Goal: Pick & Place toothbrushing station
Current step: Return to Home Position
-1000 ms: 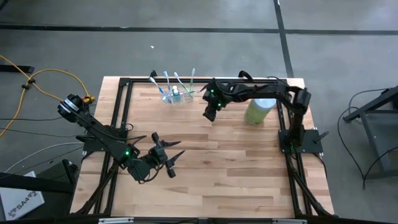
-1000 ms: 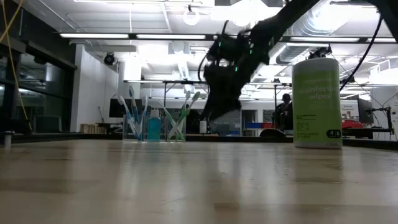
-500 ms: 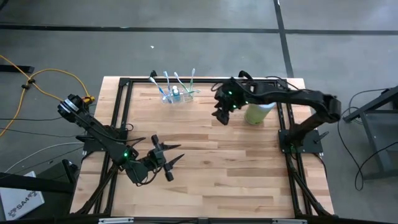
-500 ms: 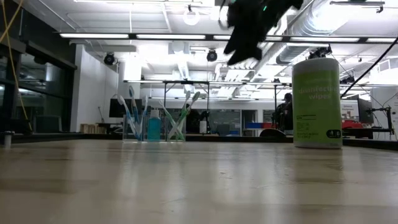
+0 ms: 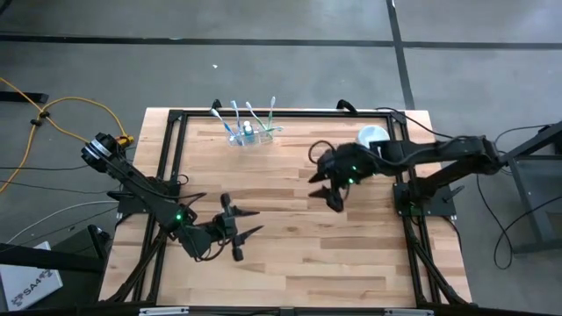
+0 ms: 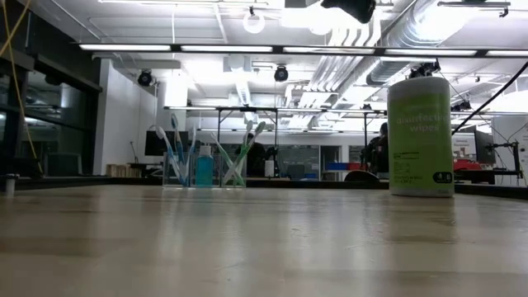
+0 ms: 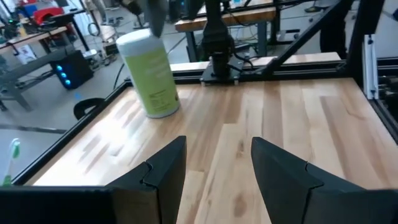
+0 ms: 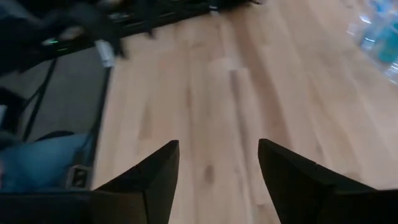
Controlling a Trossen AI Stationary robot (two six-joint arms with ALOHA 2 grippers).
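The right arm (image 5: 430,151) is holding its jaws part open and empty, high over the bench (image 5: 290,272), touching nothing. The toothbrushing station (image 5: 250,133) is standing well apart from those jaws, ahead and to their left, with toothbrushes (image 6: 244,153) upright in it. The green canister (image 5: 372,139) is standing near the jaws, ahead and to their right. The left arm (image 5: 145,189) is waiting with its 2 jaws parted and empty too, the station far ahead of them.
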